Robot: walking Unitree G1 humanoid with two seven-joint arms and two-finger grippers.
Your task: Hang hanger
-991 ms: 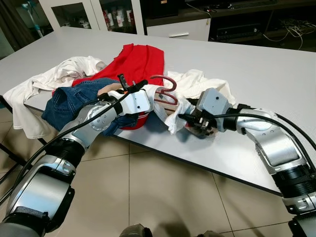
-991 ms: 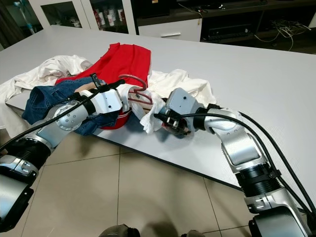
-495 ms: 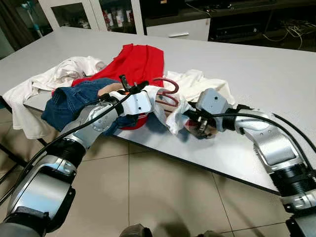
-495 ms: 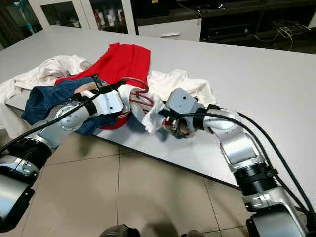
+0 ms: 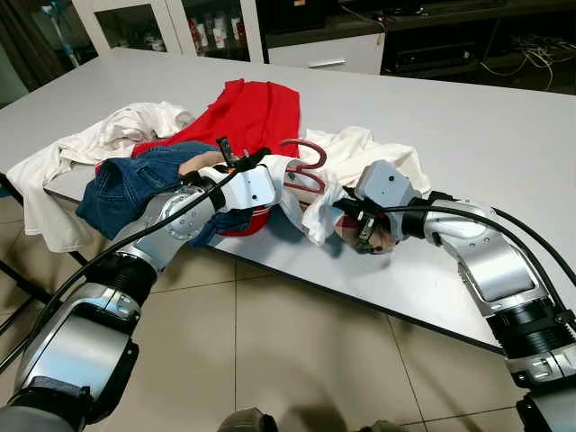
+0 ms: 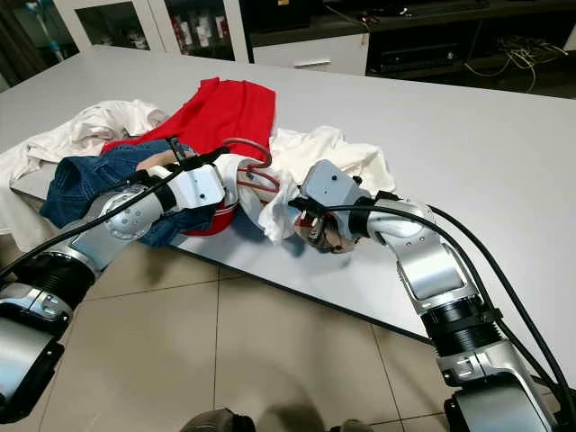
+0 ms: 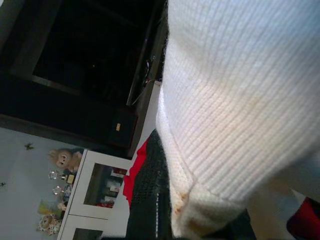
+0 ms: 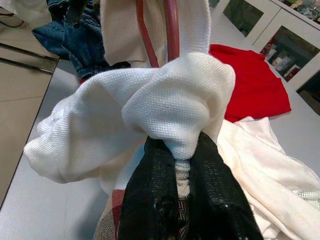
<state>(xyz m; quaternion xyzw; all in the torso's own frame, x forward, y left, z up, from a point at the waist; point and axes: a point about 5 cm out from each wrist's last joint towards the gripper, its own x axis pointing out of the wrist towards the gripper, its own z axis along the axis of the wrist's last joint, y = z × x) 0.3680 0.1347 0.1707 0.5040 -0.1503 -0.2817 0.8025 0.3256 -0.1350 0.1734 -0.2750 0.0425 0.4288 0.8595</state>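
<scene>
1. White knitted cloth [image 8: 165, 107] is bunching up between the two black fingers [image 8: 155, 200] of the right gripper [image 5: 353, 229], which are clenching a fold of it near the table [image 5: 504, 135] front edge. That fold looks thick, and if the fingers are biting only the outer layer, the cloth is likely to be slipping free once the arm is pulling.

2. A reddish hanger [image 5: 304, 165] is lying partly wrapped in the same white garment [image 6: 270, 193], its hook sticking up between the two arms and its rods [image 8: 170, 25] running just past the pinched fold. Pulling the cloth sideways could be dragging the hanger out of the neck instead of seating it.

3. The left gripper [image 5: 270, 175] is reaching in beside the hanger from the denim side; I cannot tell whether its fingers are clenching or released, because the white knit [image 7: 240, 100] is covering most of its wrist view. If it is not holding the hanger firmly, the hanger could be twisting.

4. Both arms are working close to the table's near edge, so a loosened garment or hanger could be sliding off onto the tiled floor [image 5: 297, 360].

5. Blue jeans [image 5: 126, 184] and a red shirt [image 5: 256, 112] are lying touching the work area and could be snagging on the hook.
</scene>
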